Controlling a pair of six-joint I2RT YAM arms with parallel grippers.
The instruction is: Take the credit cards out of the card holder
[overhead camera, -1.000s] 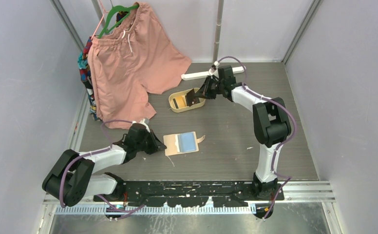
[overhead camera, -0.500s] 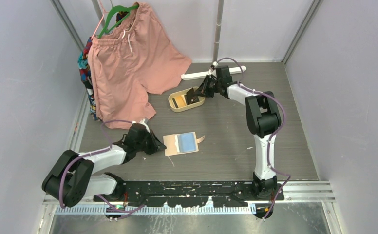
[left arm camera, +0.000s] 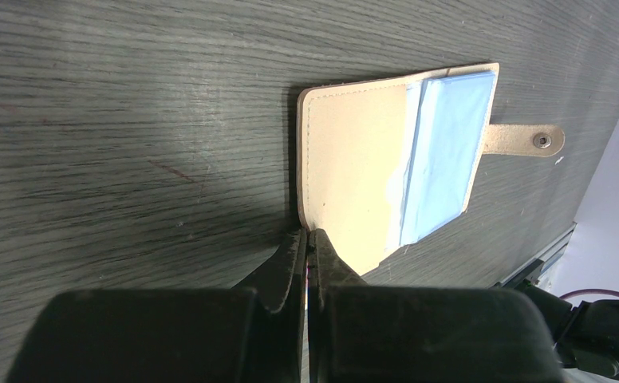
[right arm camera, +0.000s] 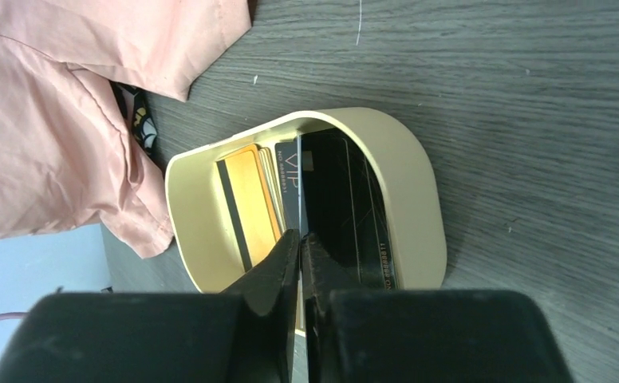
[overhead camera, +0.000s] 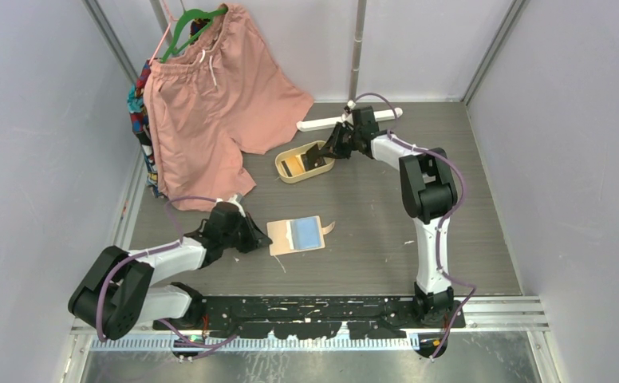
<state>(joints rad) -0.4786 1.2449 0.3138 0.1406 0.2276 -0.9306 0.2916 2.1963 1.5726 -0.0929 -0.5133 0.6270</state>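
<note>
The beige card holder (overhead camera: pixel 296 234) lies open on the table, blue lining up, snap tab to the right; it also shows in the left wrist view (left arm camera: pixel 354 183). My left gripper (overhead camera: pixel 257 239) (left arm camera: pixel 307 233) is shut on its left edge. My right gripper (overhead camera: pixel 328 152) (right arm camera: pixel 300 235) is opening to let go of a black credit card (overhead camera: pixel 315 157) (right arm camera: pixel 346 207), tilted in the oval tan tray (overhead camera: pixel 287 175) (right arm camera: pixel 418 191). An orange card (right arm camera: pixel 250 199) and a dark "VIP" card (right arm camera: pixel 290 187) lie in the tray.
Pink shorts (overhead camera: pixel 210 96) on a green hanger (overhead camera: pixel 199 20) spread over the back left, reaching near the tray (right arm camera: pixel 67 120). A patterned cloth (overhead camera: pixel 139 112) hangs behind them. A white bar (overhead camera: pixel 322 124) lies behind the tray. Walls close in on three sides.
My right arm has shifted left and set the black card lower into the tray. The left arm and the card holder have not moved.
</note>
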